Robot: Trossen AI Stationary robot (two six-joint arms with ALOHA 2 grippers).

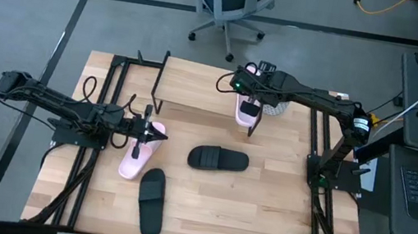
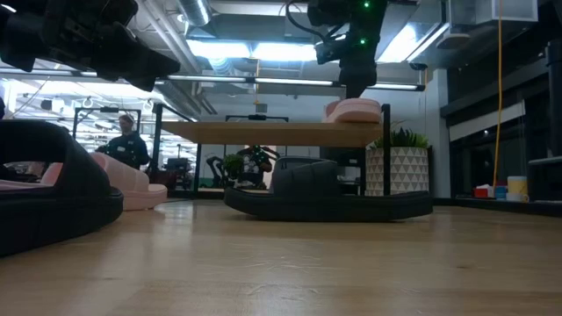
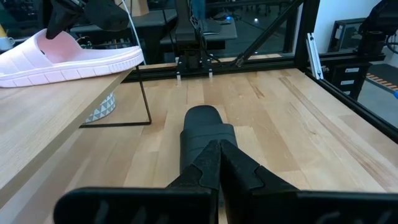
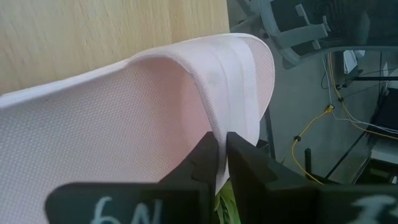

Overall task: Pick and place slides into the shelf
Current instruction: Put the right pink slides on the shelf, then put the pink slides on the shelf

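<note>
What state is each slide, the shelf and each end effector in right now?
Shelf: upright, holding one slide.
Pink slide on the shelf: lying flat, strap pinched by right end effector.
Pink slide on the table: flat, ungripped.
Middle black slide: flat on the table, untouched.
Near black slide: the same.
Left end effector: shut, empty.

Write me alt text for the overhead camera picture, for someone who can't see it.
Seen from above, the right gripper holds a pale pink slide by its strap at the right end of the shelf. The left gripper, shut, hovers over a second pink slide on the wooden table. Two black slides lie on the table nearby.
</note>
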